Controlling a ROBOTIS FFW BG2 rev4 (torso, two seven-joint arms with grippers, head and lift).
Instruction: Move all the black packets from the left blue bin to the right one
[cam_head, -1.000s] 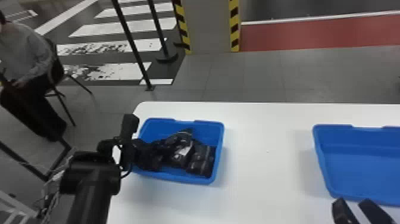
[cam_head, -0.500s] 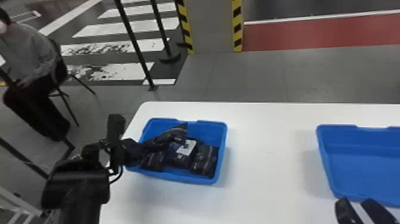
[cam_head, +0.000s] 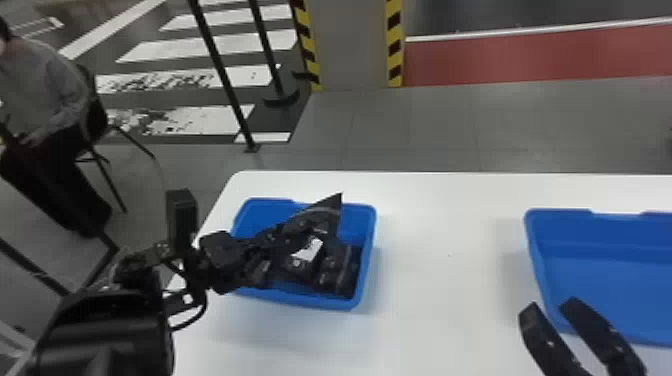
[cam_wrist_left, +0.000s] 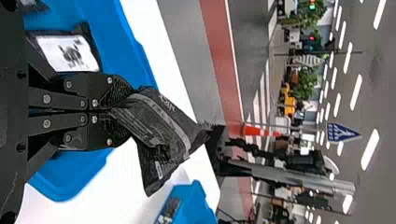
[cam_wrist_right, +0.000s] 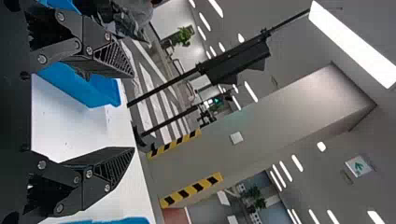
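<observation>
In the head view, my left gripper (cam_head: 260, 245) is over the left blue bin (cam_head: 369, 240), shut on a black packet (cam_head: 320, 216) that slants up above the others. The left wrist view has this gripper (cam_wrist_left: 119, 112) pinching one end of the held packet (cam_wrist_left: 166, 133). Beneath it in the bin lie more black packets (cam_head: 341, 272), one with a white label (cam_wrist_left: 70, 53). My right gripper (cam_head: 550, 306) stands open at the near left edge of the right blue bin (cam_head: 595, 285); between its fingers in the right wrist view, the gripper (cam_wrist_right: 133, 112) has nothing.
A white table (cam_head: 440, 300) carries both bins, with a wide stretch of tabletop between them. Beyond the table are a post (cam_head: 225, 75) and a striped pillar (cam_head: 352, 45).
The held packet has risen from among the others, its pointed end now higher than the bin's far rim. My right gripper has moved forward and slightly left, staying open.
</observation>
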